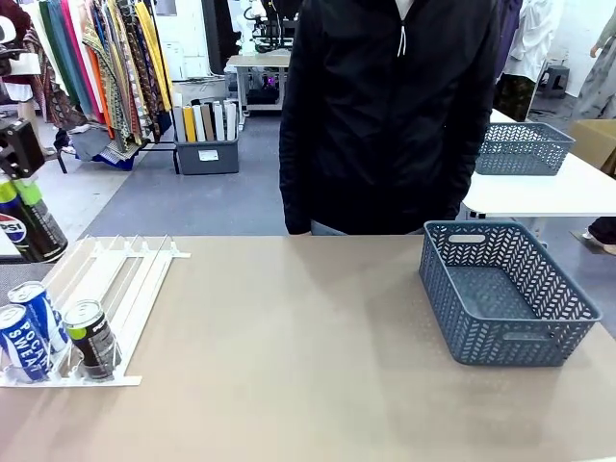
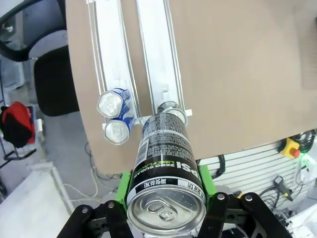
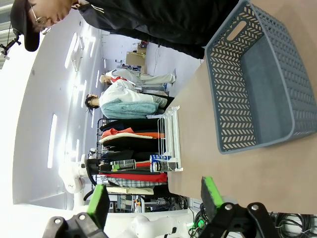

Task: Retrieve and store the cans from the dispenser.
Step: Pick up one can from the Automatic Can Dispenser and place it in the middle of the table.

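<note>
My left gripper is shut on a black can with white print, silver top toward the camera, held above the low end of the dispenser. In the front view this can hangs at the far left edge, above the white dispenser. Against the stoppers rest two blue cans and a black can. From above, the blue cans lie in one lane and the black can in the neighbouring lane. My right gripper is open and holds nothing, off the table's edge.
A grey lattice basket stands empty at the table's right, also in the right wrist view as the basket. A person in a black jacket stands at the far edge. A second basket sits on a white table behind.
</note>
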Controlling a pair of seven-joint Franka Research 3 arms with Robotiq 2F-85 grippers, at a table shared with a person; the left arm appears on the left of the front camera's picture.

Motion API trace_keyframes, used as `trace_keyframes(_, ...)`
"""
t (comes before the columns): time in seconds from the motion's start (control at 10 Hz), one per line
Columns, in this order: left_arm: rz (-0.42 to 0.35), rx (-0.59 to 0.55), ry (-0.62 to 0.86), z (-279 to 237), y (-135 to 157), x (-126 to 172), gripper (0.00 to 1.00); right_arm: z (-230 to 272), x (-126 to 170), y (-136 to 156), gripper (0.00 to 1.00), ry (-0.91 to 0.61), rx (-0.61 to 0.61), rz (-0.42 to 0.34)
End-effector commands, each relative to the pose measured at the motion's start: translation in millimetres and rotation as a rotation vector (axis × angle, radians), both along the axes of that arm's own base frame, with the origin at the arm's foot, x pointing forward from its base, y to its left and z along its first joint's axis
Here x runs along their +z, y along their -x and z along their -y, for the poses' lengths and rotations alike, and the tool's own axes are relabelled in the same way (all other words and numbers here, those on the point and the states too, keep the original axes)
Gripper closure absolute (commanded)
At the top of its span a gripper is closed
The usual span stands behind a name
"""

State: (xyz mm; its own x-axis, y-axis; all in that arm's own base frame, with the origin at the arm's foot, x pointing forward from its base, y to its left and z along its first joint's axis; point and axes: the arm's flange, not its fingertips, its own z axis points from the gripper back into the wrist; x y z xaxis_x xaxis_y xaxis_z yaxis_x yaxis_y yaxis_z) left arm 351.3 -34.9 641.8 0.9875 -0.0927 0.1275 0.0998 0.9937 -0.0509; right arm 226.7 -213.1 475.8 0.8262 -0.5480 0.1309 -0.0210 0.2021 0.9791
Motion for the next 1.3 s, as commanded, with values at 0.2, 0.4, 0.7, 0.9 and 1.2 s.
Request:
trace_keyframes(0.2, -0.003, -0.003, -0.003, 2.0, -0.7, -1.0, 1.00, 0.6, 2.4, 0.1, 0.00, -0.005, -0.002, 0.031)
trace_keyframes(0.4, 0.046, -0.034, -0.017, 93.0, -23.9, -13.0, 1.00, 0.6, 2.4, 0.1, 0.00, -0.005, -0.002, 0.031)
trace_keyframes(0.7, 0.054, -0.244, -0.015, 255.7, -56.9, -64.3, 1.00, 0.6, 2.4, 0.1, 0.00, -0.005, -0.002, 0.031)
trace_keyframes(0.9, 0.079, -0.341, 0.012, 332.9, -52.8, -114.2, 1.00, 0.6, 2.4, 0.1, 0.00, -0.005, -0.002, 0.031)
trace_keyframes(1.2, 0.076, -0.496, 0.075, 388.7, -46.6, -191.6, 1.00, 0.6, 2.4, 0.1, 0.00, -0.005, -0.002, 0.031)
